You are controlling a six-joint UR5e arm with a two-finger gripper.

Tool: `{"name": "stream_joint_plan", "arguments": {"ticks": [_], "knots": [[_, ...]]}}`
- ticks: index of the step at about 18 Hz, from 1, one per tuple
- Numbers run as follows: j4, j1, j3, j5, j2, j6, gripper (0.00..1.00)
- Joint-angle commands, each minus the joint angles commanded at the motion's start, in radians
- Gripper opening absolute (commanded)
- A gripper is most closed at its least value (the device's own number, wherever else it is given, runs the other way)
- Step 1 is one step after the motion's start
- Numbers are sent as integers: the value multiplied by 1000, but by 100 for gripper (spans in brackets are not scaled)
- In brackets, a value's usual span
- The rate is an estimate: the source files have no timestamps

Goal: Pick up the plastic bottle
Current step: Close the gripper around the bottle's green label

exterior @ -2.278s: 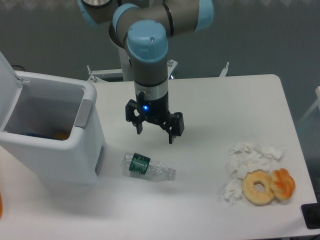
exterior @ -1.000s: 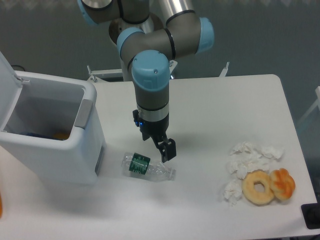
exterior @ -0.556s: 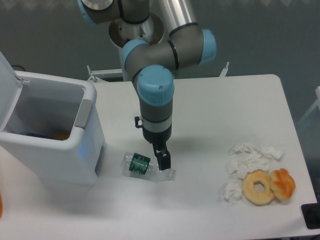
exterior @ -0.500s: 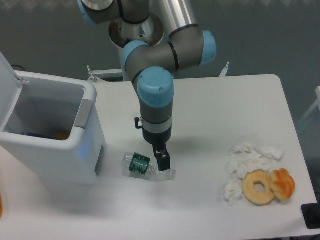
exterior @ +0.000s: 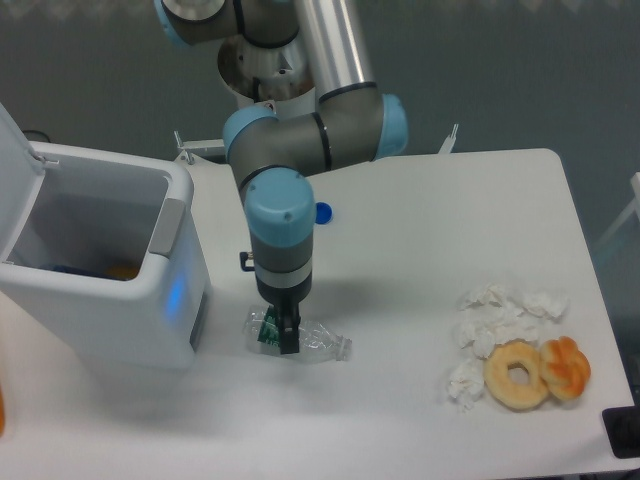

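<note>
One clear, crinkled bottle [exterior: 304, 339] lies on its side on your white table [exterior: 430, 230], thin plastic with a dark green label band round it. Its long axis runs left to right, dipping slightly toward the right; the banded end is nearer the bin [exterior: 100, 270] and the narrower clear end points right, toward the donuts. The gripper [exterior: 284, 333] hangs straight down over the banded part, and its dark fingers [exterior: 290, 338] are set wide. You cannot tell whether they pinch the plastic, because the wrist is in the way.

Left of the bottle, just beside it, stands the white bin, smooth-walled, boxy, lid raised, with something orange and blue inside. A small round blue cap [exterior: 322, 212] lies on the table behind the arm [exterior: 300, 150], well apart from the bottle. To the right, well apart, sit crumpled white tissues [exterior: 490, 320] and two donuts: a pale ring [exterior: 516, 375] touching a darker orange glazed one [exterior: 566, 367]. Between bottle and tissues the tabletop shows bare.
</note>
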Motion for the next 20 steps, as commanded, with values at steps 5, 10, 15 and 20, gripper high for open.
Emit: {"name": "stream_joint_plan", "arguments": {"ticks": [5, 10, 15, 20], "knots": [[-3, -2, -21, 2, -8, 54, 100], [0, -20, -23, -6, -31, 36, 100], [2, -31, -23, -9, -48, 3, 100], [5, -35, -22, -9, -66, -9, 100]]}}
